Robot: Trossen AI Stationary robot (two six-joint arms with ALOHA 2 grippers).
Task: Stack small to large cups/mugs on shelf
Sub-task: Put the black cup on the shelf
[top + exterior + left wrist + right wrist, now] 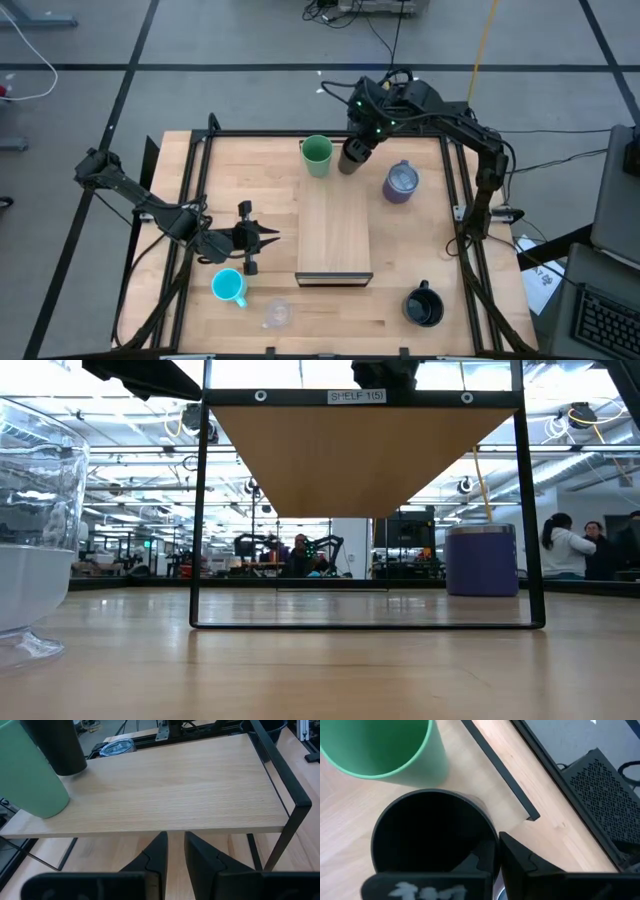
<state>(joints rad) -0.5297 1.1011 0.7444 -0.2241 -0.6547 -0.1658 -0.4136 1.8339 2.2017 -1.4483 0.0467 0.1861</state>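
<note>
The light-wood shelf (335, 240) stands mid-table. The green cup (317, 155) stands on its far left corner. My right gripper (358, 148) is shut on the slim black tumbler (353, 158), right beside the green cup at the shelf's far end. The lavender-grey mug (402, 182) stands on the table right of the shelf. The wide black mug (424, 305), the cyan mug (229, 287) and the clear glass (276, 313) stand near the table's front. My left gripper (272, 238) is empty at the shelf's left edge, with only a narrow gap (175, 851) between its fingers. My right gripper holds the black tumbler by its rim (487, 832), one finger inside the mouth and one finger (525, 862) outside the wall. The fingers come from above, pointing down. The tumbler is upright, its base (70, 769) at the shelf board beside the green cup (30, 775).
The shelf's dark metal frame (295, 805) stands at its near end and its legs (197, 510) reach the table. The board's near two thirds are bare wood. The table's black rails (200, 180) run along both sides. People stand in the room behind (565, 550).
</note>
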